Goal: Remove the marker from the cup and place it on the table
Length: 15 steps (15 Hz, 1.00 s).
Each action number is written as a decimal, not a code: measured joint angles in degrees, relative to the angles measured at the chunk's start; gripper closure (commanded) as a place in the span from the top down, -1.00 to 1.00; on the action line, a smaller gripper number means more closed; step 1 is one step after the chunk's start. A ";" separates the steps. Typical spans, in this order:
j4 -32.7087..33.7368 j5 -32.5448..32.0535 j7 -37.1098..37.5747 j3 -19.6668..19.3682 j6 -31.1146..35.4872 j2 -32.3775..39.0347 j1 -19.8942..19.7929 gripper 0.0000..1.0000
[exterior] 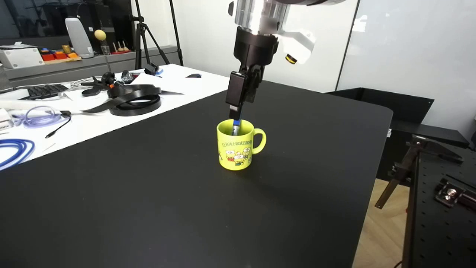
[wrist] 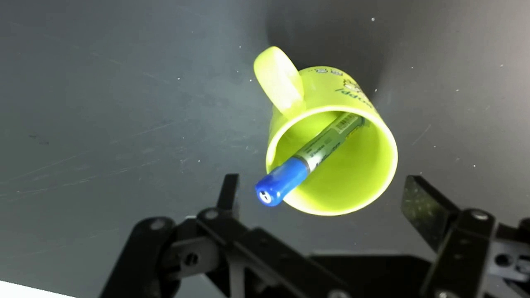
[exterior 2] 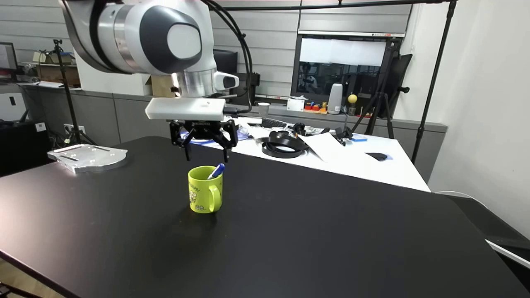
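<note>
One marker (wrist: 312,157), slim, blue-capped: leaning inside the cup (exterior 2: 201,192), its cap raised above the rim. Long axis, by the wrist view: a diagonal, cap near and left, lower end far and right.

Said cup: yellow, printed, upright, handle at its far left in the same view.

My fingers (wrist: 426,211), a pair: spread wide, gripping nothing, above the cup. The marker's cap lies within their span but off centre, much closer to the left finger than to the right one in the wrist view, a gap showing between. On this the coming move turns: I judge that I should shift left over the cap, then lower and close. My closing line runs left to right, oblique to the marker, so it may swivel as I pinch.

One counter (exterior 2: 331,231), matte black, beneath the cup.

One white table (exterior: 200,89), far left in an exterior view, bearing a coil of black band (exterior: 137,109) and a keyboard (exterior: 46,90).
</note>
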 measured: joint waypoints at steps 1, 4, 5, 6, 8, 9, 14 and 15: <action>0.16 0.00 0.00 -0.02 0.49 0.54 -0.25 1.00; 0.77 0.00 0.00 -0.02 1.28 1.92 -0.86 1.00; 0.96 0.00 0.01 -0.03 1.46 2.31 -1.03 1.00; 1.17 -0.01 0.02 -0.03 1.63 2.70 -1.21 1.00; 1.57 -0.03 0.02 -0.07 2.25 3.45 -1.48 1.00; 1.79 -0.03 0.03 -0.07 2.47 3.81 -1.58 1.00; 3.35 -0.03 0.02 0.15 2.56 5.60 -1.90 0.06; 3.66 -0.03 0.02 0.19 2.56 5.98 -1.93 -0.10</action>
